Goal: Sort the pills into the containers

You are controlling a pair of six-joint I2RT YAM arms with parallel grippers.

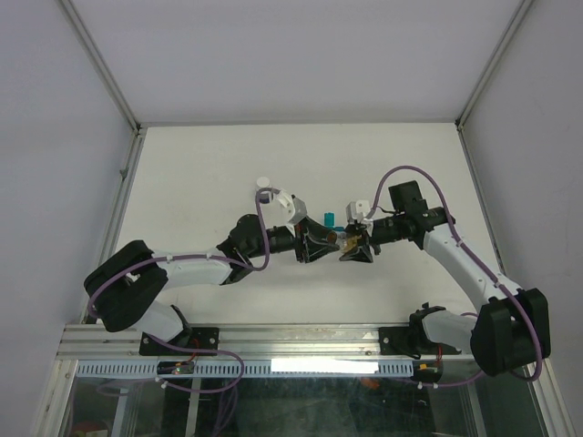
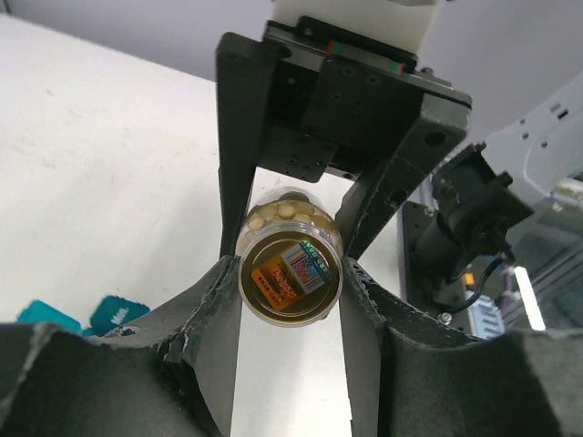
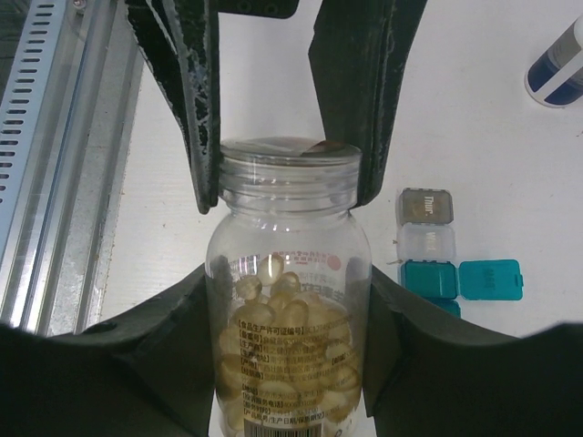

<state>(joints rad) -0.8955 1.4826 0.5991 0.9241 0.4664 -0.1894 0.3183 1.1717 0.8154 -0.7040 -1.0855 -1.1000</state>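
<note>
Two grippers meet over the middle of the table. Right gripper: clamped on the body of a clear pill bottle with pale pills inside. Left gripper: both pads pressed against the bottle's lid. Teal container and grey container lie on the table near the bottle, in a row with a clear box between them.
</note>
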